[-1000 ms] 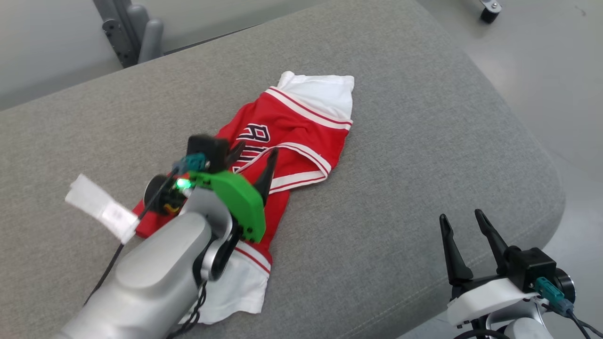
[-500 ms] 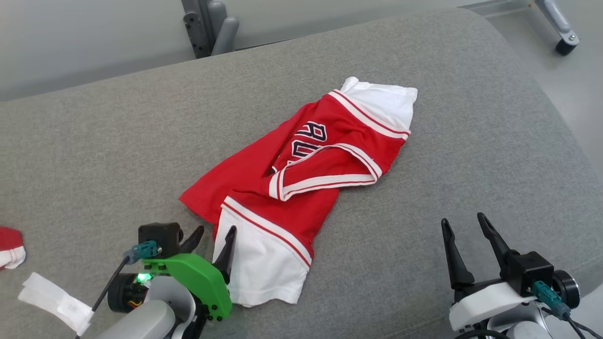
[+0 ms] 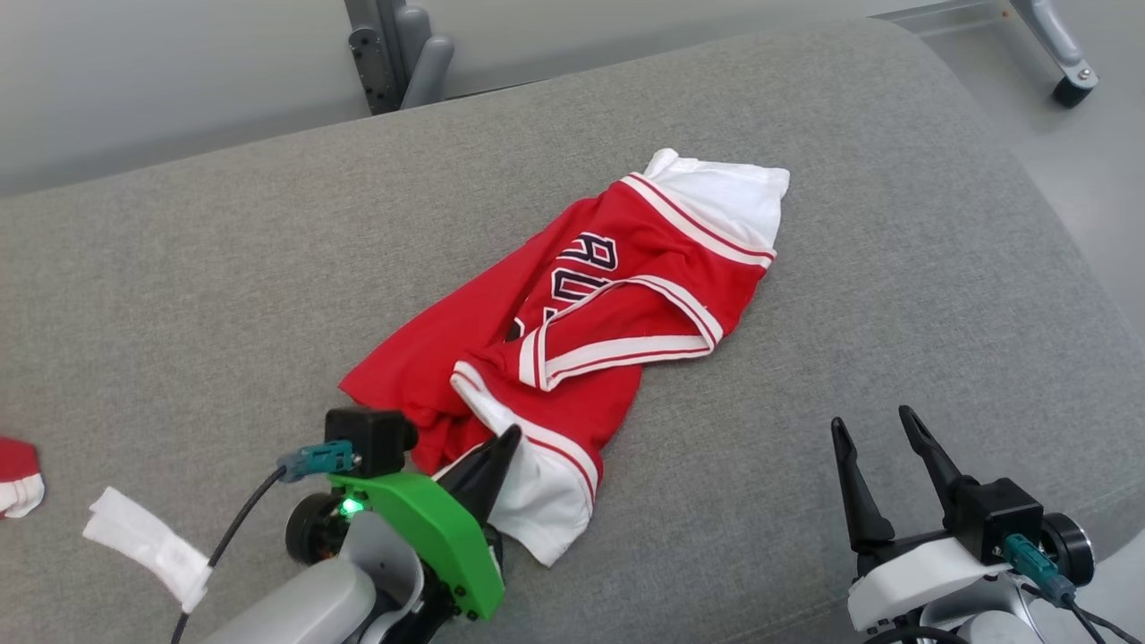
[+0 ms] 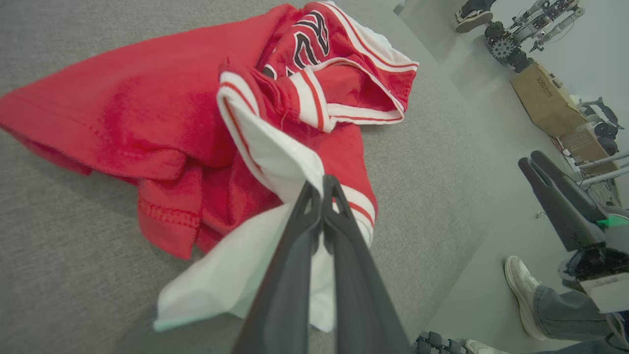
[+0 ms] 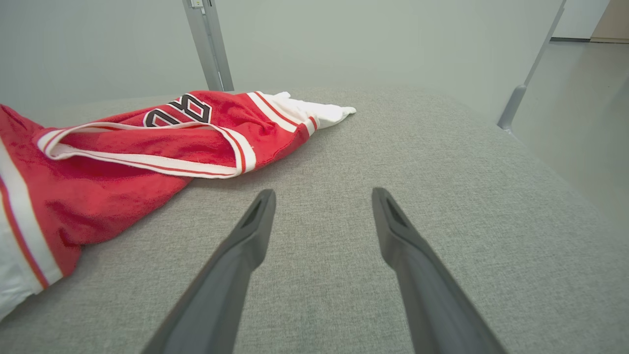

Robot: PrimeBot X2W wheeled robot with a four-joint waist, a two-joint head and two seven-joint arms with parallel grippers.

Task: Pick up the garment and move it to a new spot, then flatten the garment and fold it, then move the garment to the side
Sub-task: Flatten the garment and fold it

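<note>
Left tool (image 4: 322, 181): fingers together, pinched on the white sleeve (image 4: 275, 157) of the garment (image 3: 501, 331). The grip is at the very fingertips, on what looks like a thin layer near the sleeve's fold. Right tool (image 3: 870, 419): fingers apart, nothing between them, hovering over bare table (image 3: 805, 268). Risk 1, judged: the bite is shallow, so the jersey knit could slide out of the tips once the shirt's weight comes on in a lift. Risk 2: carried by one sleeve alone, the body would likely hang as a twisted rope and land more bunched than it lies now, making flattening harder. Risk 3: a low drag instead of a lift could let the grey fabric top catch the hem and roll it under. Position: the garment lies crumpled on the table, stretching away from the left tool toward the far right. The held sleeve is at the tool tips, with the red body and partly hidden lettering just beyond them. The other white sleeve (image 3: 725, 192) is at the end farthest from the tool. The right tool sits well apart from the left tool, to its right, touching no cloth.
</note>
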